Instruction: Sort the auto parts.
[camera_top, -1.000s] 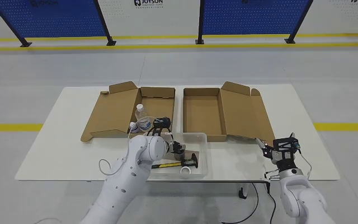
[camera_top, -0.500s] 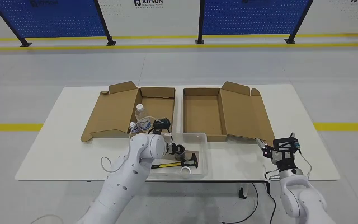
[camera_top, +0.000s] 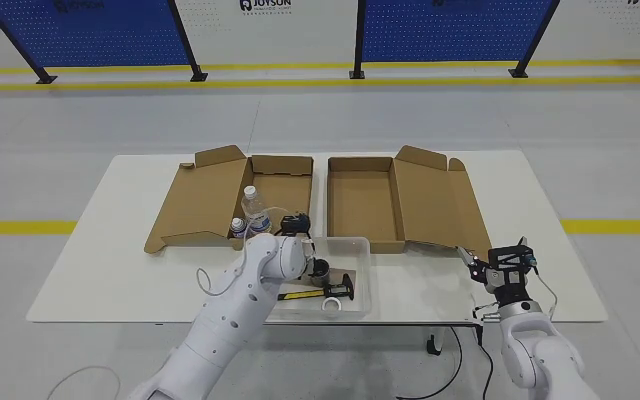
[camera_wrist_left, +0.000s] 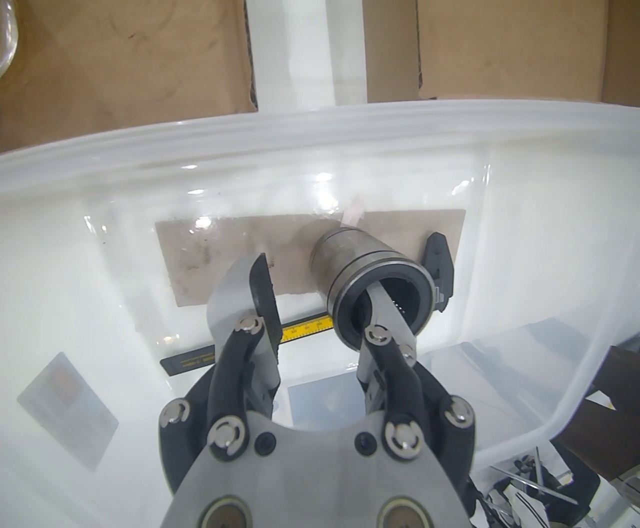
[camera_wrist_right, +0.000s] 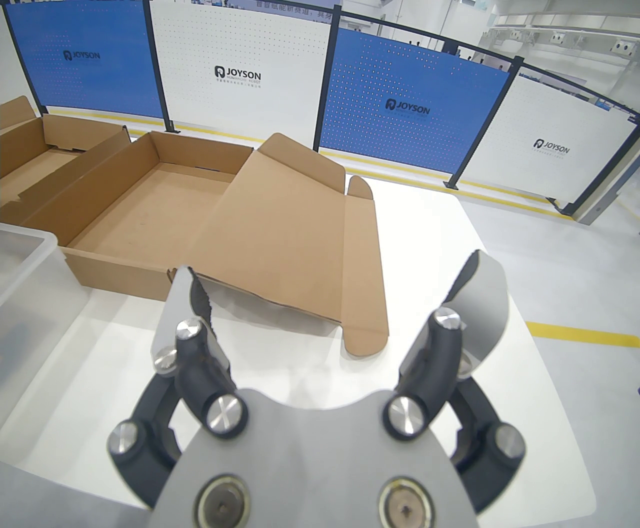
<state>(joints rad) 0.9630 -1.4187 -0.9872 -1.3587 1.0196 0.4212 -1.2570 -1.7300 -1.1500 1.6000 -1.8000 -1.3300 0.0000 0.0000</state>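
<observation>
Auto-parts sorting, at the pick-up step: my left gripper (camera_wrist_left: 320, 287) sits inside the clear rectangular plastic bin (camera_wrist_left: 300, 125), low and centre in the top view. It is at the short grey steel cylinder with a black-rimmed bore (camera_wrist_left: 370, 270), which stands upright at the middle of the left wrist view. My fingers are spread, not clamped. One fingertip (camera_wrist_left: 382, 312) reaches into the bore, and the other (camera_wrist_left: 262, 290) stands just beside the cylinder's outer wall, a gap between them. A black-and-yellow measuring scale (camera_wrist_left: 300, 330) lies beneath. My right gripper (camera_wrist_right: 330, 267) hovers over the white table (camera_wrist_right: 425, 240) at the lower right of the top view, fingers wide apart and holding nothing. It is near the flap of the right-hand brown cardboard box (camera_top: 362, 205). The left-hand brown cardboard box (camera_top: 285, 185), up and left of the bin, holds clear plastic bottles (camera_top: 253, 205). As I judge it, the next move calls for pinching the cylinder's wall, lifting it over the rim and carrying it to a box. Which box, I cannot tell.
</observation>
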